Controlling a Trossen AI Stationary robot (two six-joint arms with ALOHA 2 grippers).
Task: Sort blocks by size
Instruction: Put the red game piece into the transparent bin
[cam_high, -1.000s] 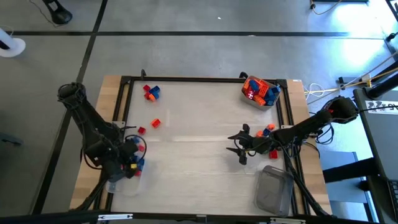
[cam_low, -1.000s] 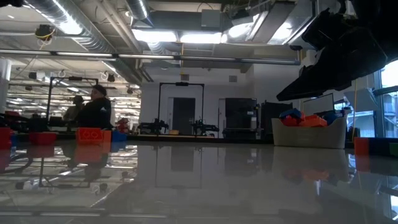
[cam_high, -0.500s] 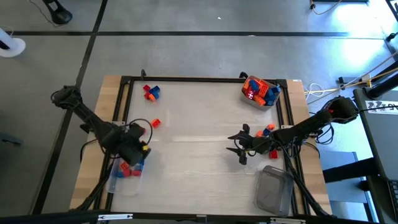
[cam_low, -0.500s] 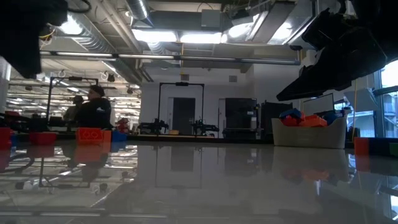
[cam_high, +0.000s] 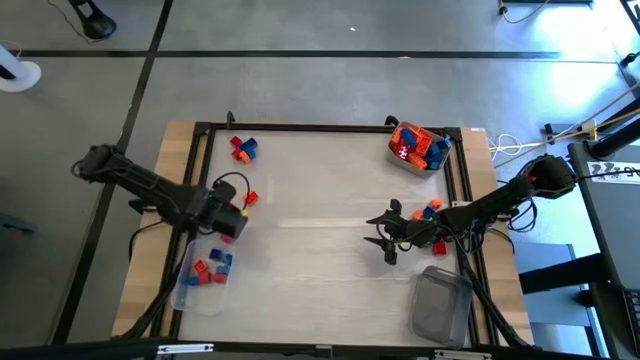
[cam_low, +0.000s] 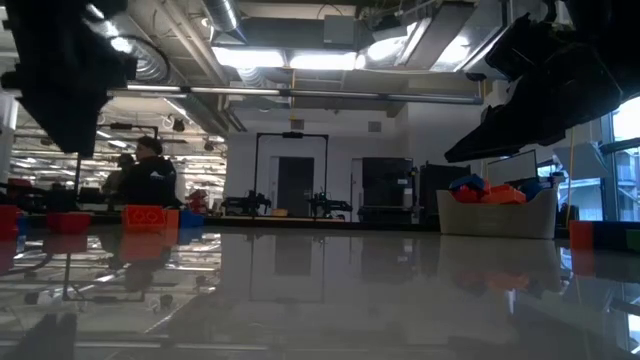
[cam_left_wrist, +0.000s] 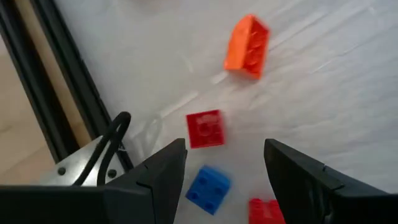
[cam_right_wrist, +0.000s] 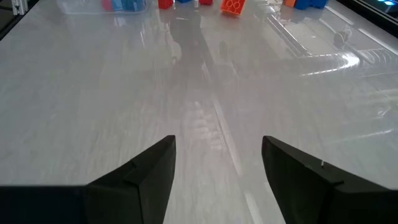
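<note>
Loose blocks lie on the white table: an orange one (cam_left_wrist: 247, 46) (cam_high: 250, 197), a small red one (cam_left_wrist: 205, 129), and a cluster of red, blue and orange ones (cam_high: 242, 148) near the far left corner. My left gripper (cam_high: 232, 212) (cam_left_wrist: 225, 152) hangs open above the table's left side, just short of the small red block and touching nothing. A blue block (cam_left_wrist: 208, 185) and a red one (cam_left_wrist: 266, 210) show below it, toward the near-left tub (cam_high: 200, 275). My right gripper (cam_high: 385, 235) (cam_right_wrist: 217, 146) stands open over bare table right of centre.
A clear tub (cam_high: 418, 147) full of red, orange and blue blocks stands at the far right. Another clear tub (cam_high: 440, 305) sits near right. A few blocks (cam_high: 432, 208) lie beside the right arm. A black frame (cam_high: 200, 160) runs round the table. People show in the room beyond.
My left gripper has swung from over the near-left tub toward the table's far edge and a little to the right, turning as it went, and now hangs by the loose red and orange blocks. Its fingers stay open. The right arm has kept still.
</note>
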